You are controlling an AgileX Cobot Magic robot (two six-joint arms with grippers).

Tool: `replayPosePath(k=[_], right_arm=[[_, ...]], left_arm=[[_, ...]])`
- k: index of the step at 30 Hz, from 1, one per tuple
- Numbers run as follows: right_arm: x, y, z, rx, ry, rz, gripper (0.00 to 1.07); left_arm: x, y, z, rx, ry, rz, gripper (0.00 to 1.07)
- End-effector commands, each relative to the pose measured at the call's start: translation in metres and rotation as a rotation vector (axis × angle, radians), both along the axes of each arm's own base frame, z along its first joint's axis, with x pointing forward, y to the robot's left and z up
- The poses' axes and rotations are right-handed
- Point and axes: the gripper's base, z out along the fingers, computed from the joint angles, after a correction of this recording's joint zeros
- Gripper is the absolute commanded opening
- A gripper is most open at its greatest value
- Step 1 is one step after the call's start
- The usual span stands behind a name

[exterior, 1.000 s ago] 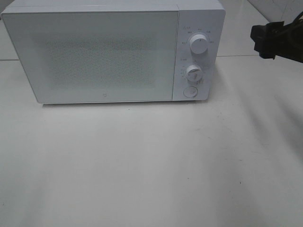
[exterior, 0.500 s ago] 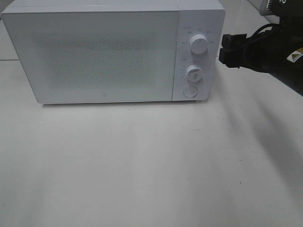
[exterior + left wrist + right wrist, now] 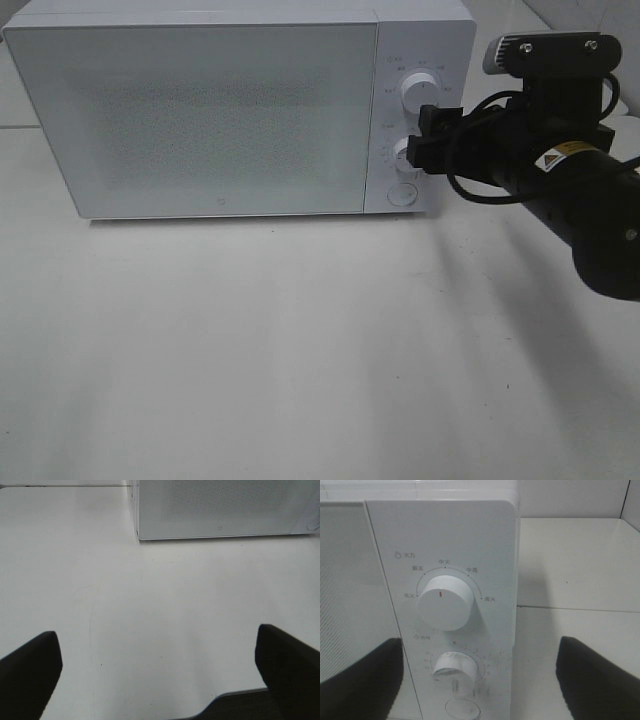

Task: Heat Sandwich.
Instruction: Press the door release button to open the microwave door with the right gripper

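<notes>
Sandwich: not seen in any view; the microwave (image 3: pixel 200 120) has its door shut, so the sandwich is probably inside, though the door hides it.
Lower dial (image 3: pixel 457 667): likely the timer, and the next thing to turn.
Right gripper (image 3: pixel 424 137): level with that dial and just in front of it, jaws spread and empty, lined up to close on it.
Left gripper (image 3: pixel 160 672): spread wide, holding nothing, hanging over the bare table (image 3: pixel 300 350) and out of the way.
Change: a second ago only the right arm's tip showed at the view's right edge; it has since swung in to the control panel.
</notes>
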Motion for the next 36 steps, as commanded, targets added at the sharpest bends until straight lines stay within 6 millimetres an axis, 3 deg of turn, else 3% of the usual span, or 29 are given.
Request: replayPosePath(k=[1,11,20,36], right_arm=[[-0.001,0.007,-0.002,-0.004,-0.024,-0.015,0.76],[-0.009,0.026,-0.021,-0.011,0.014,-0.006,0.76],[-0.018,0.038,-0.025,0.002,0.04,-0.002,0.76],[-0.021,0.042,-0.028,0.018,0.081,0.018,0.76]], left_arm=[[0.0,0.0,0.001,-0.005,-0.015,-0.004,0.98],[0.0,0.0,0.001,-0.005,-0.015,-0.004,0.98],[0.0,0.0,0.001,-0.005,-0.015,-0.004,0.98],[0.0,0.0,0.001,-0.005,-0.015,-0.004,0.98]])
